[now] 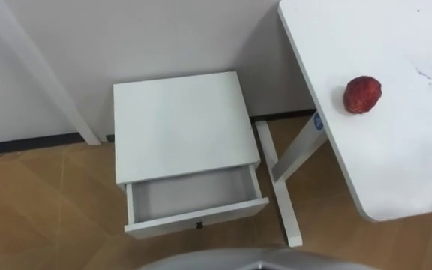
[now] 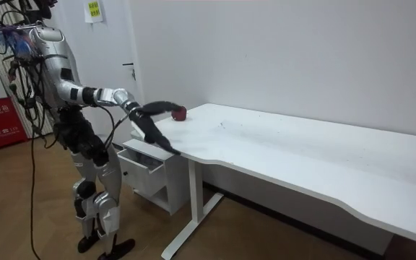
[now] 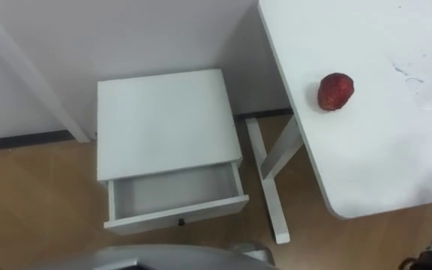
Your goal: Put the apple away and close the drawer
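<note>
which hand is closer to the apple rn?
Right, by the room view. The right hand stretches from the robot toward the apple, ending just short of it. Another part of the same hand is lower, at the table's front edge.

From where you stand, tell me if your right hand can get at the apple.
Probably yes. The apple lies alone on the white table near its edge, nothing beside or over it, and in the room view the right hand reaches out close to it.

Robot stands beside white cabinet (image 2: 150,180), drawer (image 2: 141,154) open; right arm stretched toward table (image 2: 280,144) corner, apple (image 2: 180,113) there.
</note>
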`<state>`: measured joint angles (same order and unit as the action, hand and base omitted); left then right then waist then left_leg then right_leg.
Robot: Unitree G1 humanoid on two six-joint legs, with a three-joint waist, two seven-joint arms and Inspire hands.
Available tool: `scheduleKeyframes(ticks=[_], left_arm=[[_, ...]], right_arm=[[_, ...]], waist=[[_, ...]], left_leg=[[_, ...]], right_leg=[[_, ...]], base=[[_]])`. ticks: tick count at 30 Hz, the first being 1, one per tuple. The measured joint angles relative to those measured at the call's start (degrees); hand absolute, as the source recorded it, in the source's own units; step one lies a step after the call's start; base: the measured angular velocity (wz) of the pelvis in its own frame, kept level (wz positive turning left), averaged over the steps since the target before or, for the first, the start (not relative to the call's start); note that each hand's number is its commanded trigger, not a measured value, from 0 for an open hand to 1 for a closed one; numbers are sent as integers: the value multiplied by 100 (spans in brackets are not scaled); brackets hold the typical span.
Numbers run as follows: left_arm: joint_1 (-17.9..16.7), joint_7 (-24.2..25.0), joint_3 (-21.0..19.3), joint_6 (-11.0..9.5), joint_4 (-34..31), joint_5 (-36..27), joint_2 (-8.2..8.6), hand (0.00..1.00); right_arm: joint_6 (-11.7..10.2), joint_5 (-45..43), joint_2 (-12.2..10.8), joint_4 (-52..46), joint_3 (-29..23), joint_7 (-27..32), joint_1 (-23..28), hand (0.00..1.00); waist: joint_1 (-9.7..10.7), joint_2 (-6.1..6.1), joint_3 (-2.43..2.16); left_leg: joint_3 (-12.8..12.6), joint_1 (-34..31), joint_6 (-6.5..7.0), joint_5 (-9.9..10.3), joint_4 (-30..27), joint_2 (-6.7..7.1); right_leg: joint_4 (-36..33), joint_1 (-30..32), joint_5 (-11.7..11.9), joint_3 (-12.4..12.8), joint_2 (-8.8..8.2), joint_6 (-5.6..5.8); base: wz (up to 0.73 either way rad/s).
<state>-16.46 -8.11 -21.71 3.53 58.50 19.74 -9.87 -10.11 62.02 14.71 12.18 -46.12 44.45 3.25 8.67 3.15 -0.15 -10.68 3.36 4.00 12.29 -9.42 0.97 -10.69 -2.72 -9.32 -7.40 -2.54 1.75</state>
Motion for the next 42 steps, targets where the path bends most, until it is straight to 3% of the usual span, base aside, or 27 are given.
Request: scheduleKeyframes(ticks=[3, 5, 10, 17, 22, 27, 32, 42], left_arm=[[40, -3, 274, -25, 1, -11, -2, 0], [43, 1, 607, -13, 7, -3, 21, 0], [154, 34, 751, -111, -1, -2, 29, 0], [100, 8, 983, -134, -6, -81, 16, 0], [89, 8, 1002, -146, -3, -71, 12, 0], [68, 17, 1130, -147, -22, -45, 7, 0], [24, 136, 1189, -139, -55, -38, -22, 0], [-29, 161, 1356, -139, -82, -44, -57, 0]], right_arm=[[-109, -1086, 65, -290, 179, 350, -13, 0], [-89, -2108, 87, -484, 640, 445, -20, 0], [5, -3337, 128, -803, 1252, 70, -18, 0], [161, -3911, 429, -867, 2069, -735, -42, 0], [218, -4487, 462, -854, 2317, -1421, -37, 0], [319, -4669, 514, -555, 2546, -2046, -37, 0], [457, -5202, 516, -436, 2791, -2571, -35, 0], [613, -5474, 515, -119, 3142, -3091, 7, 0]], waist=[[-110, -22, 12], [-138, -65, 18], [-303, -94, 4], [-515, 41, 37], [-591, 126, 47], [-599, 118, 47], [-594, 37, 4], [-601, 78, 39]], left_leg=[[-5, -80, -12, -7, -16, -9], [-13, -84, -14, -8, -5, -10], [-12, -77, -26, -16, 19, -19], [-8, -75, -28, -18, 6, -26], [-7, -75, -27, -18, 24, -26], [3, -73, -28, -17, 24, -25], [3, -66, -28, -17, 19, -24], [50, 30, -29, -17, 4, -18]], right_leg=[[3, 93, 6, 31, 15, -10], [4, 111, 6, 38, 18, -9], [7, 137, 6, 20, 24, -9], [9, 140, 6, -52, 10, -9], [13, 130, 6, -61, 8, -9], [43, 81, 6, -73, 8, -9], [92, 57, 6, -73, 11, -9], [97, -78, 6, -106, 4, -10]], base=[[-3], [-2], [0], [2], [0], [2], [0], [1]])
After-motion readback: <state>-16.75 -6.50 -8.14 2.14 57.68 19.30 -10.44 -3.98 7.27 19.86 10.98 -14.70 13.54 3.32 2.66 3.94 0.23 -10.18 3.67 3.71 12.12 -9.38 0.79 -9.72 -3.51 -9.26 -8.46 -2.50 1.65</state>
